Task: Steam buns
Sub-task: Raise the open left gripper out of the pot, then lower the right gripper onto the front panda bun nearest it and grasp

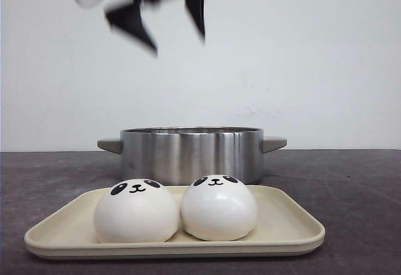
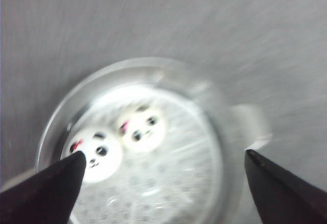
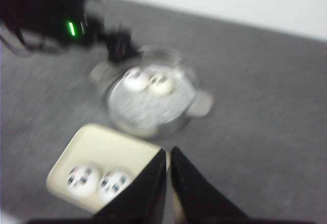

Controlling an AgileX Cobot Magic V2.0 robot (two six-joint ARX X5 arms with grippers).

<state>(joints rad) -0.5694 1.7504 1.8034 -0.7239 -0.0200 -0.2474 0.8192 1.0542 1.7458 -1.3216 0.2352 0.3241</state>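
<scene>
Two white panda-faced buns [image 1: 136,211] [image 1: 218,207] sit side by side on a cream tray [image 1: 294,231] at the front. Behind it stands a steel pot [image 1: 191,154]. In the left wrist view two more buns [image 2: 96,154] [image 2: 142,127] lie inside the pot on its perforated steamer plate [image 2: 168,183]. My left gripper [image 1: 178,40] is open and empty, high above the pot; it also shows in its own view [image 2: 164,157]. My right gripper [image 3: 168,151] is shut and empty, high over the tray's edge [image 3: 99,134], out of the front view.
The pot has two side handles [image 1: 274,143]. The dark grey table [image 1: 351,187] runs around the tray and the pot. A plain white wall stands behind. The left arm [image 3: 56,9] hangs over the pot's far side in the right wrist view.
</scene>
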